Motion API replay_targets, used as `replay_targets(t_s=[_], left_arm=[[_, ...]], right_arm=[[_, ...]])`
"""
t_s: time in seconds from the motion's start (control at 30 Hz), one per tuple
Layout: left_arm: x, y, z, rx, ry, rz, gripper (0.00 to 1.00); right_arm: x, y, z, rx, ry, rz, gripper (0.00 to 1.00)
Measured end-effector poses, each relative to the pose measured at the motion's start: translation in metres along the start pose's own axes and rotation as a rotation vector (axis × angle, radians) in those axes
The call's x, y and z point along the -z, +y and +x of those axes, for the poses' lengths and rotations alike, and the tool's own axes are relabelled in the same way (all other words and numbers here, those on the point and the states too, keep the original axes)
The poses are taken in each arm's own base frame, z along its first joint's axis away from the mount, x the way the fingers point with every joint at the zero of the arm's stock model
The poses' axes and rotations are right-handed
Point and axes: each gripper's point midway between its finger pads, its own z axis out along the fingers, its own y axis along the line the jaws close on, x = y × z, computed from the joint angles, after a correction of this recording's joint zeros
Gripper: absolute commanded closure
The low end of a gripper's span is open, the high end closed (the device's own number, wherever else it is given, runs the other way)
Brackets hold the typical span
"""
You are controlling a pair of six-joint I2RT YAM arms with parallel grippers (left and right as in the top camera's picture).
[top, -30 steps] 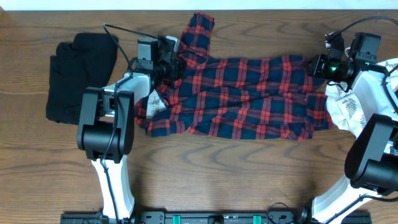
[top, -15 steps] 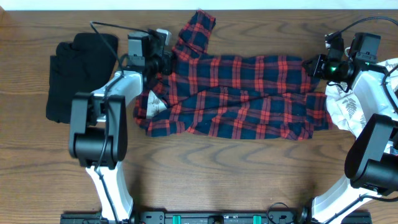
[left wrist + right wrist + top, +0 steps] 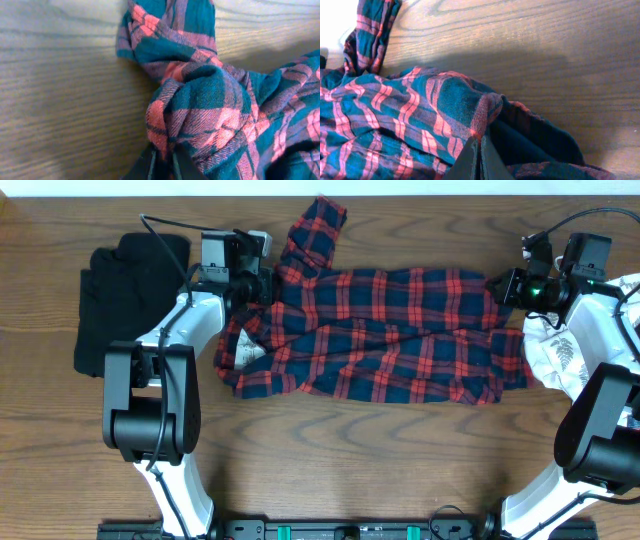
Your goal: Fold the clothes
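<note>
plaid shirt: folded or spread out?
Spread out, not folded: the plaid shirt lies lengthwise across the table, one sleeve angled up, with left pincer and right pincer pinching opposite ends.

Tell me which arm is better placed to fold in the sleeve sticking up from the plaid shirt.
Probably the left: the left gripper is shut on the shirt right beside that sleeve, while the right gripper pinches the shirt's opposite end, far from it.
</note>
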Motion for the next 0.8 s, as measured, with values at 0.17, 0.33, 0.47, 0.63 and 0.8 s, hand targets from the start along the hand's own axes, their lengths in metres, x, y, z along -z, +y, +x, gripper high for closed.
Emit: replay_targets(t_s=[0.17,0.33,0.47,0.63,0.8], left_arm=[[0.000,0.000,-0.004,-0.001,-0.018,0.000,0.83],[0.001,-0.001,-0.027,-0.039,-0.108,0.001,0.83],[0.003,-0.002,-0.038,-0.058,-0.153,0.001,0.83],[0.003,-0.002,-0.039,-0.059,-0.153,0.001,0.83],[0.003,-0.002,-0.039,-0.059,-0.154,0.001,0.83]], right_arm=[[0.000,0.000,0.001,-0.002,0.003,0.000,0.97],[0.000,0.000,0.003,-0.009,0.013,0.001,0.97],[0.000,0.000,0.004,-0.010,0.014,0.001,0.96],[0.000,0.000,0.004,-0.009,0.014,0.002,0.97],[0.000,-0.001,0.004,-0.009,0.014,0.004,0.96]])
